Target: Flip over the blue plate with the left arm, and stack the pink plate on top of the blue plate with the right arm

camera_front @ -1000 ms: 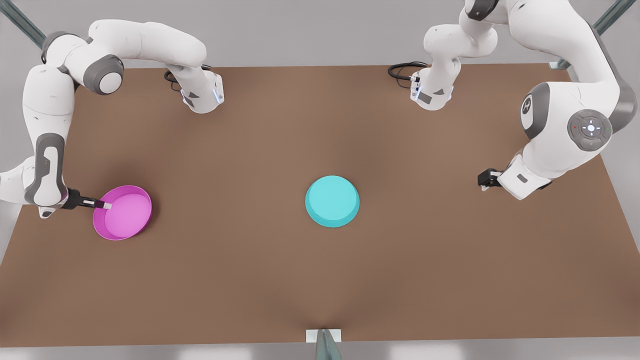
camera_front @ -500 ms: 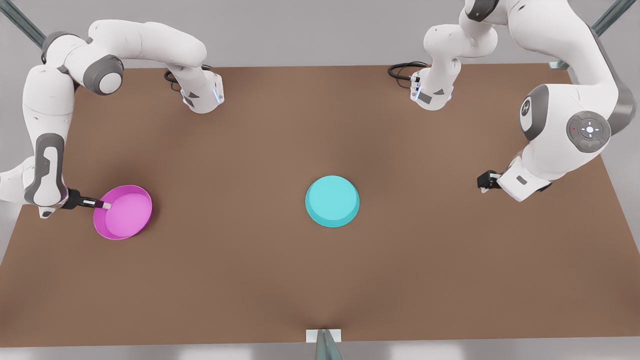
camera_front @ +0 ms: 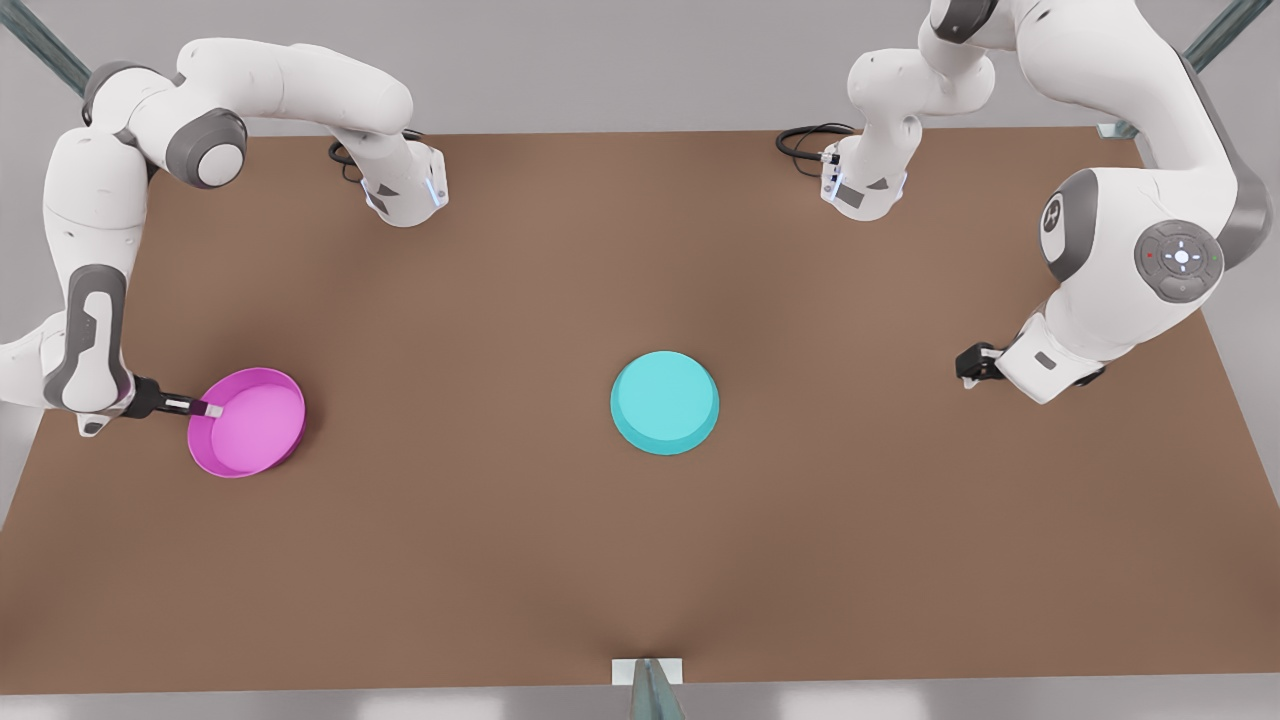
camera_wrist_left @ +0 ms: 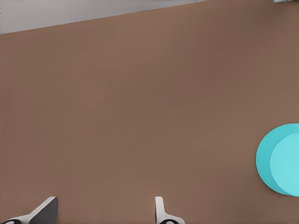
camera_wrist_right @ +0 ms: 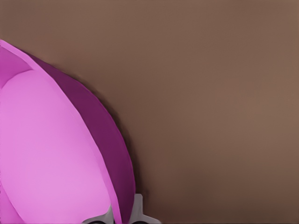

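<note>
The right pincer (camera_front: 205, 409) has its two fingers closed thin on the rim of the pink plate (camera_front: 248, 421), one finger inside the wall and one outside, as the right wrist view shows at the plate's near edge (camera_wrist_right: 122, 212). The plate sits at the front view's left, open side up, and seems tipped a little off the desk (camera_front: 500, 560), though whether it has left the surface altogether cannot be told. A rim pinch like this gives little hold against twisting, so the carry should be slow and level, with the plate raised enough to pass over the rim of the other dish before moving across. The target, the blue plate (camera_front: 665, 402), lies near the middle of the desk, well apart from the pink one, with its flat base upward, so the flip appears done already. Good placement means centring pink over blue, lowering until the bases meet, and only then letting go. Farther off, at the front view's right, the left pincer (camera_front: 968, 364) waits well away from both plates; the left wrist view shows its fingers (camera_wrist_left: 160, 211) spread wide over bare desk, holding nothing.
</note>
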